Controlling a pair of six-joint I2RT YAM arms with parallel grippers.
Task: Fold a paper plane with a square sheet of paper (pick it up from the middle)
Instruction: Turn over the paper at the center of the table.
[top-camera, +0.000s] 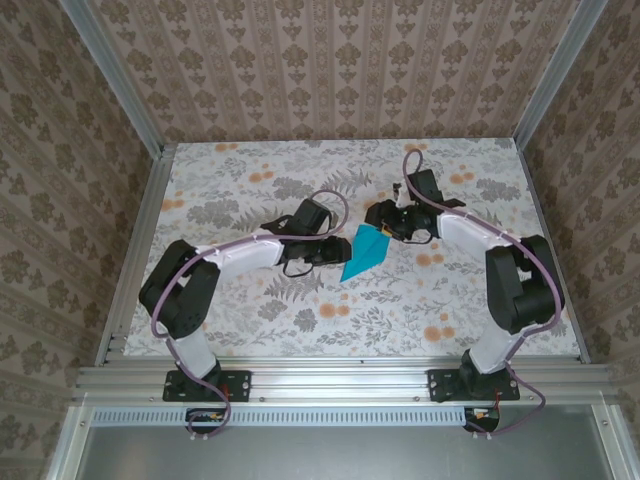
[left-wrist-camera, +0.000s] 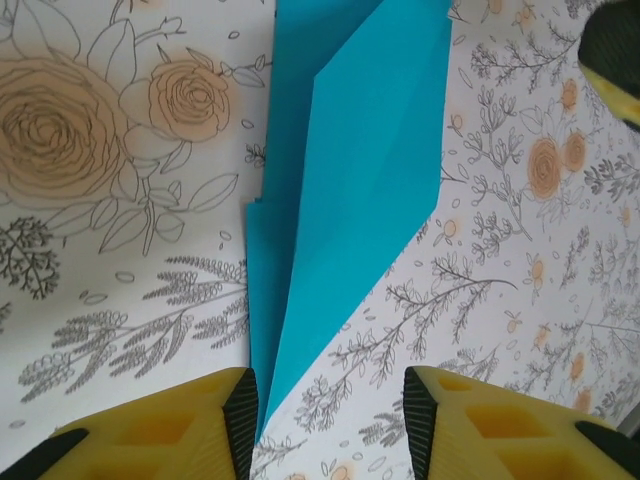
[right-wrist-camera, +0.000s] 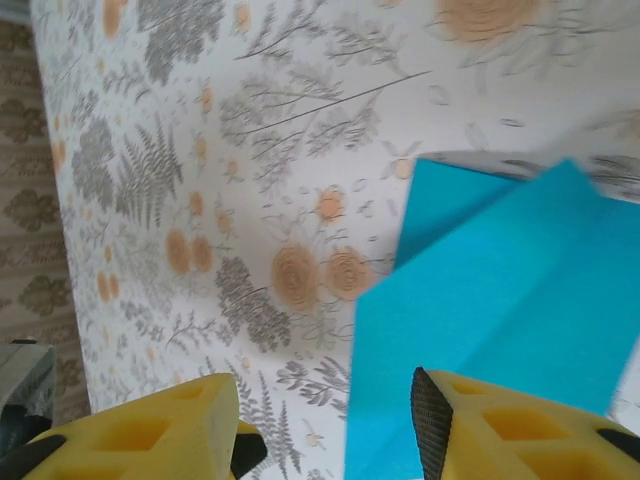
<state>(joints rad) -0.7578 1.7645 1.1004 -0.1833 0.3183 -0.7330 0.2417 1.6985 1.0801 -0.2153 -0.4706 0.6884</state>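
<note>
The teal-blue sheet of paper (top-camera: 364, 252) lies on the flowered table, folded into a long pointed plane shape with a centre crease. My left gripper (top-camera: 337, 250) sits at its left side. In the left wrist view the paper (left-wrist-camera: 350, 180) narrows to a tip between the open fingers of my left gripper (left-wrist-camera: 330, 390), close to the left pad (left-wrist-camera: 242, 410). My right gripper (top-camera: 384, 226) is at the paper's upper end. In the right wrist view my right gripper (right-wrist-camera: 325, 395) is open, with the paper (right-wrist-camera: 500, 310) lying under its right finger (right-wrist-camera: 432, 420).
The flowered tabletop (top-camera: 250, 180) is walled by aluminium rails (top-camera: 150, 210) and patterned panels. Part of the right arm's finger (left-wrist-camera: 615, 50) shows at the top right of the left wrist view. Open table lies all round the paper.
</note>
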